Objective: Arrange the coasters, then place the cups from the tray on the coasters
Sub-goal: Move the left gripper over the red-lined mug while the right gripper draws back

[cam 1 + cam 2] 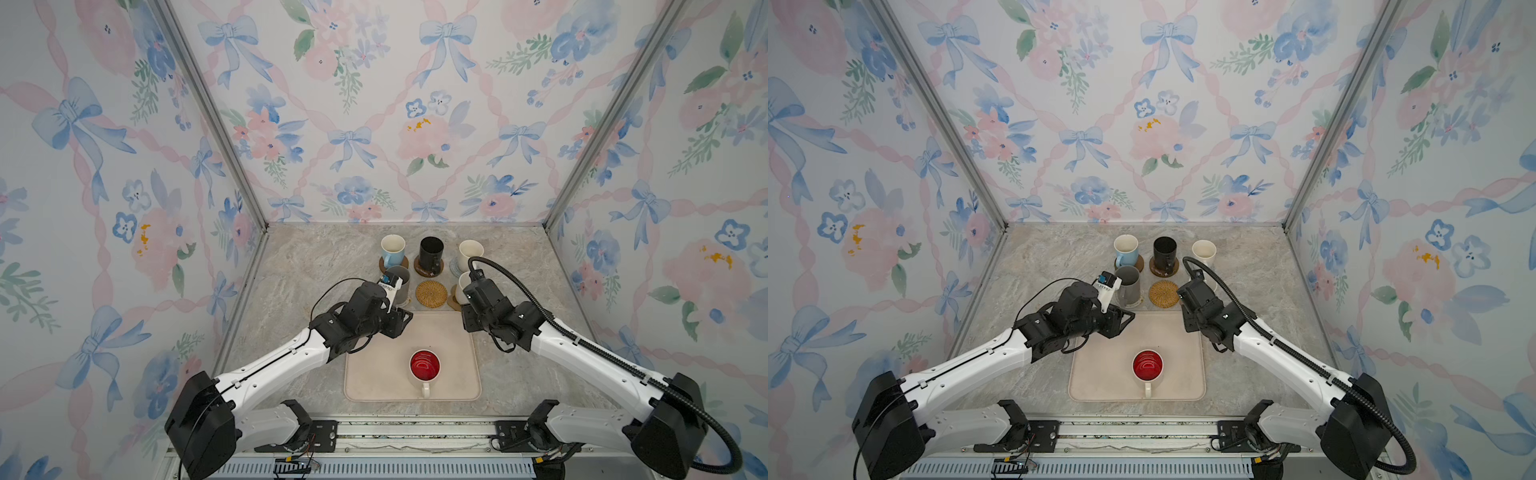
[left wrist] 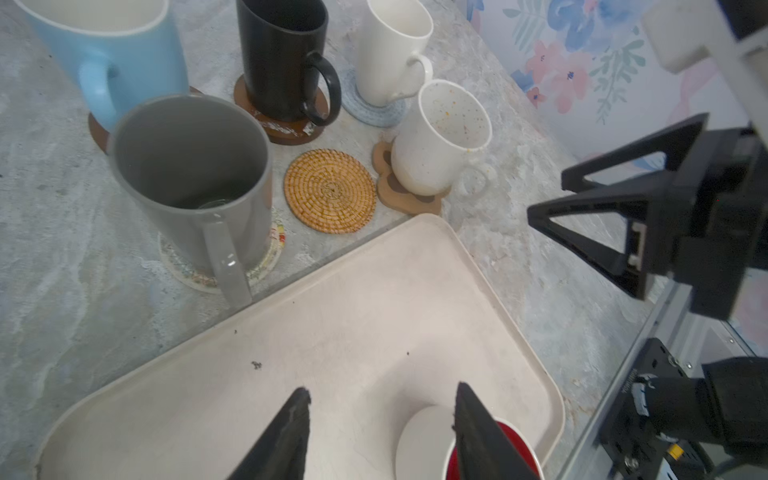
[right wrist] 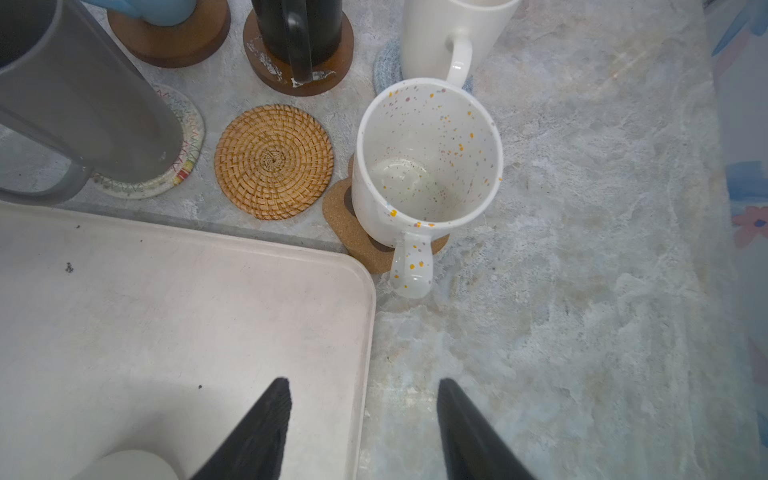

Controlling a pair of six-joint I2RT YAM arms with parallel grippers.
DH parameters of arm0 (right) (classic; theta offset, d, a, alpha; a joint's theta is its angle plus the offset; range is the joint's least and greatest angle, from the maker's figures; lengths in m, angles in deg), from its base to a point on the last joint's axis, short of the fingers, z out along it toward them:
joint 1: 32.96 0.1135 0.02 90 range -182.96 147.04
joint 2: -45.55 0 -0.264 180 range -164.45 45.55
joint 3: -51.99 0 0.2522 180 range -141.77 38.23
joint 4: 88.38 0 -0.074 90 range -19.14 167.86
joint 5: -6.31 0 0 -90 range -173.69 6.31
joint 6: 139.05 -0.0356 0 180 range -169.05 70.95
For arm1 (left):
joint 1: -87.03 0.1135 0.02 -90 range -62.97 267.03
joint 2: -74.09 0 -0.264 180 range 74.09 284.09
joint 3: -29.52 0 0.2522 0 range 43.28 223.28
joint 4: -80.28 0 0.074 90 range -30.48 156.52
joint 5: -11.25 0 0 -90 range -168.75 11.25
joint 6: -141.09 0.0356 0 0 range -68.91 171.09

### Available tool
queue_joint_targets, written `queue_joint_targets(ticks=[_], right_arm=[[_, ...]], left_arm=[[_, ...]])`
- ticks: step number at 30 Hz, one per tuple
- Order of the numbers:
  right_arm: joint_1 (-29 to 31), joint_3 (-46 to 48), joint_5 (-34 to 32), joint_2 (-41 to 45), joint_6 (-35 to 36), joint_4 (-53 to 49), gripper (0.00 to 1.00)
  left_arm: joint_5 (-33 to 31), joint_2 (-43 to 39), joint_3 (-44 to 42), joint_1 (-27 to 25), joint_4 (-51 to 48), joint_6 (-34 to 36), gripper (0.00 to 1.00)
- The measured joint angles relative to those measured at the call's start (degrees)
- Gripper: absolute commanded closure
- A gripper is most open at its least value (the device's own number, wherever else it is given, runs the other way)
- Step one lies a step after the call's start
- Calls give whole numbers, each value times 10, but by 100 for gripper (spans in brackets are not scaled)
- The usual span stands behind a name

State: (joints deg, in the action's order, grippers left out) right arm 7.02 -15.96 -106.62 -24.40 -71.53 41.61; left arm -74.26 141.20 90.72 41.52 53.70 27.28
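Left hand [image 2: 383, 388] and right hand [image 3: 364, 380] both gape empty, touching nothing, above the tray [image 2: 332, 324].

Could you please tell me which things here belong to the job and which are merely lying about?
Job: tray, red-lined mug on it, bare rattan coaster, blue mug, black mug, cream mug, grey mug, speckled mug, each on a coaster.
Not the job: marble tabletop, floral walls, front rail.
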Motion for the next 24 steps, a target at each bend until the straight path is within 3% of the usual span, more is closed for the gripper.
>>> queue_joint_targets(ticks=[12, 24], right_arm=[[0, 30, 9, 0, 0, 20, 39], [-3, 52, 22, -13, 9, 62, 38]], left_arm=[[55, -84, -54, -132, -116, -52, 51], [58, -23, -56, -236, -137, -125, 48]])
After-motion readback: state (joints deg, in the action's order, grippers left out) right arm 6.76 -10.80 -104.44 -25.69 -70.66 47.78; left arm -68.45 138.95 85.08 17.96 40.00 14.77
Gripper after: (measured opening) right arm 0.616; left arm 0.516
